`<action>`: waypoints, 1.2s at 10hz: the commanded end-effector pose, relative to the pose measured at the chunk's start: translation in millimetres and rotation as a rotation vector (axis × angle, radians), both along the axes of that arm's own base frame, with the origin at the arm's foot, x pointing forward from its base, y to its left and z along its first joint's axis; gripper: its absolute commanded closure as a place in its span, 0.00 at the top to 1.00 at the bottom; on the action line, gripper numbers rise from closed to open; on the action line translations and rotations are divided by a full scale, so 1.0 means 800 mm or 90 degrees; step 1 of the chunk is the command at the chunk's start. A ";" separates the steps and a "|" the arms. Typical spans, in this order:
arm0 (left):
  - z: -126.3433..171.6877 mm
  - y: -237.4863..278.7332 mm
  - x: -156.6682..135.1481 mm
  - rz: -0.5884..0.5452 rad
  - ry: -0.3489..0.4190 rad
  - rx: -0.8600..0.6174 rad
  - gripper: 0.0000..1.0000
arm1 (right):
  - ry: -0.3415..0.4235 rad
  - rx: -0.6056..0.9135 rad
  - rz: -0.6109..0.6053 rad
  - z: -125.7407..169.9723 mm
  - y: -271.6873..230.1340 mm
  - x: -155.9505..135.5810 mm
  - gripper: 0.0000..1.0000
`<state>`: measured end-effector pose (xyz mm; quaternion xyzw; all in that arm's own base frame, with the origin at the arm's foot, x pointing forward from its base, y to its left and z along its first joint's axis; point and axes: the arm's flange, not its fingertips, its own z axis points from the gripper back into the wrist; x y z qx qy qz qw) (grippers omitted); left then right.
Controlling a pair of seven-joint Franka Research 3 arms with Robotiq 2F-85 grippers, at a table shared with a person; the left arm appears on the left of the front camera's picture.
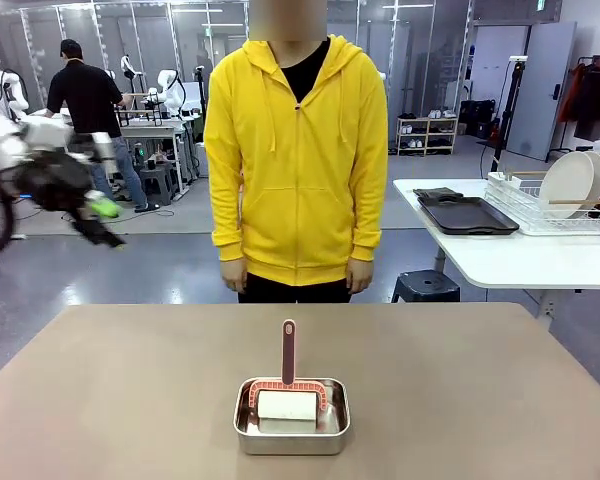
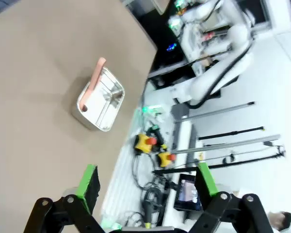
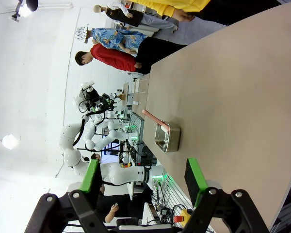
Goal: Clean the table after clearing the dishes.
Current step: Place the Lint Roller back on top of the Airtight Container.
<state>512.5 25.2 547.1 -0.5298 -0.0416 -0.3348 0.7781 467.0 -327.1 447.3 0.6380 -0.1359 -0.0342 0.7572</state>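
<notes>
On tabletop (image 1: 100, 400): dishes cleared | roller (image 1: 288, 385) untouched in steel pan (image 1: 292, 432) | wiping pending | left tool (image 2: 145, 187) wide, empty | right tool (image 3: 143, 177) wide, empty

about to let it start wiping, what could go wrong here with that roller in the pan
The roller's handle leans over the rim of a loose steel pan; a sideways grab could tip it or drag the pan across the table.
The person stands right at the far edge, within a reaching arm's path.
The left gripper looks blurred, so it may be moving fast.
</notes>
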 end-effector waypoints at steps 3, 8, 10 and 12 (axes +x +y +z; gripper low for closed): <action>-0.018 0.131 -0.006 0.096 0.105 -0.133 1.00 | -0.001 0.008 -0.002 0.002 0.008 -0.006 0.87; -0.121 0.285 0.031 0.290 0.212 -0.215 1.00 | -0.001 0.008 -0.002 0.002 0.008 -0.006 0.87; -0.139 0.312 0.035 0.334 0.220 -0.257 1.00 | -0.001 0.008 -0.002 0.002 0.008 -0.006 0.87; -0.154 0.317 0.036 0.358 0.251 -0.240 1.00 | -0.001 0.008 -0.002 0.002 0.008 -0.006 0.87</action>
